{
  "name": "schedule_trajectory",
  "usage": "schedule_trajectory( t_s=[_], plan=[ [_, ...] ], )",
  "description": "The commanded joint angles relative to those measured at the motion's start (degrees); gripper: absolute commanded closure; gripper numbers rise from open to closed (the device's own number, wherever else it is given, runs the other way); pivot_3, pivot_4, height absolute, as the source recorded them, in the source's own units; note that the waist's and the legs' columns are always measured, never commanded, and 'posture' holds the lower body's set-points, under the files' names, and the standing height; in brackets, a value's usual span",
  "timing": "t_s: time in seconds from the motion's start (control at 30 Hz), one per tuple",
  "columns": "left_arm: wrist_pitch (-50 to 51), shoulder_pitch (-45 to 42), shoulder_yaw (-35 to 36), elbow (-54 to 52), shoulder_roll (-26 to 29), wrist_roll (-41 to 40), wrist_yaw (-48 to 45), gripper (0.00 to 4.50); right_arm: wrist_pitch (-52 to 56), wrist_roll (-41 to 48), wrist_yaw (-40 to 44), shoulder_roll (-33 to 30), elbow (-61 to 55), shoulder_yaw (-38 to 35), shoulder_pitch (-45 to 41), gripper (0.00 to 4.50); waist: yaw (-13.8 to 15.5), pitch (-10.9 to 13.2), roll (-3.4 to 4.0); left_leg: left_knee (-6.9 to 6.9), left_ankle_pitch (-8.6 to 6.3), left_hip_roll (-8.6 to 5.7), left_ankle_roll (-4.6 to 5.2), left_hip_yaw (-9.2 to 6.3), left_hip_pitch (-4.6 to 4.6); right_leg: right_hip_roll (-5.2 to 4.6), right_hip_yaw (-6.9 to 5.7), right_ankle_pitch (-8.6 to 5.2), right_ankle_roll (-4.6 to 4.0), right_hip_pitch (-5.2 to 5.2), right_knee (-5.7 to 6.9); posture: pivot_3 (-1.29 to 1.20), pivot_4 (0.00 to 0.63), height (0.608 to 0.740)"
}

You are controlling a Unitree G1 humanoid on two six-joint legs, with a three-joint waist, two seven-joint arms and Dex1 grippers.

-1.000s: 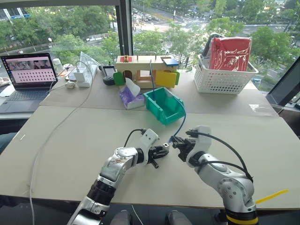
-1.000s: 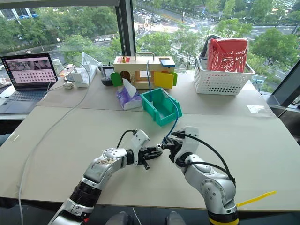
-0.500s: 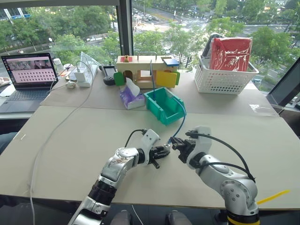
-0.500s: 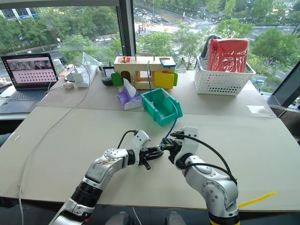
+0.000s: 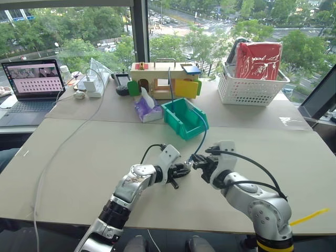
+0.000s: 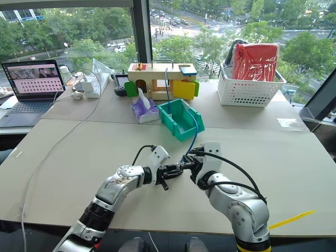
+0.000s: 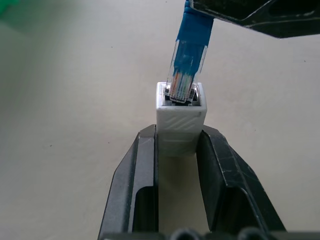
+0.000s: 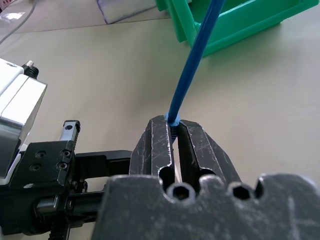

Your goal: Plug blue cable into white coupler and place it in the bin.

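Coupler grip: left gripper (image 7: 177, 145) clamps white coupler (image 7: 179, 120) socket-out to brace it | right gripper (image 8: 172, 131) pinched on blue cable (image 8: 192, 65), plug at the socket mouth, seating looks partial | bin (image 5: 185, 118) waits beyond, cable's far end inside.

Blue cable (image 8: 192, 70) pinched in end effector (image 8: 175, 137)

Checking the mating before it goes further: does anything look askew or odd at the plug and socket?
Slightly. In the left wrist view the blue cable plug enters the white coupler at a slant, its clear body mostly outside the socket. Both jaws are clamped: left gripper on the coupler, right gripper on the cable.
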Motion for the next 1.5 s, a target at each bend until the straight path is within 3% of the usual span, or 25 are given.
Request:
schedule_trajectory(
  t_s=[0.03,0.33,1.03,1.5],
  plan=[
    [0.0,-0.1,-2.2,3.4,0.0,0.2,-2.0,3.89,1.9,-1.7,1.3,-1.2,-1.4,1.8,-0.7,4.50,0.0,0.0,0.00,0.00,0.00,0.00,0.00,0.00,0.00,0.00,-0.01,-0.01,-0.01,0.00,0.00,0.00,0.150,0.715],
    [-1.4,-1.9,-3.3,4.1,1.0,1.4,-3.6,3.89,3.8,-4.1,2.9,-1.4,-2.1,3.1,-0.9,4.50,0.0,0.0,0.00,0.00,0.00,0.00,0.00,-0.01,0.00,0.00,-0.03,-0.01,0.00,0.00,-0.02,0.00,0.150,0.715],
    [10.3,-5.9,-1.3,-4.4,-2.5,-1.7,-0.7,3.89,7.2,-5.6,6.9,1.6,-0.8,2.3,0.2,4.50,0.0,0.0,-0.01,0.00,0.00,-0.02,0.00,-0.07,-0.05,-0.02,-0.09,0.01,0.10,-0.02,-0.04,0.00,0.150,0.715],
    [9.4,-7.0,-3.9,-6.1,-0.7,-0.3,-1.0,3.89,9.7,-6.6,12.4,-2.5,-0.5,5.2,-1.0,4.50,0.0,0.0,-0.01,-0.09,0.00,-0.02,0.00,-0.12,-0.06,-0.02,-0.15,-0.02,0.06,-0.03,-0.07,0.00,0.150,0.715]
  ],
)
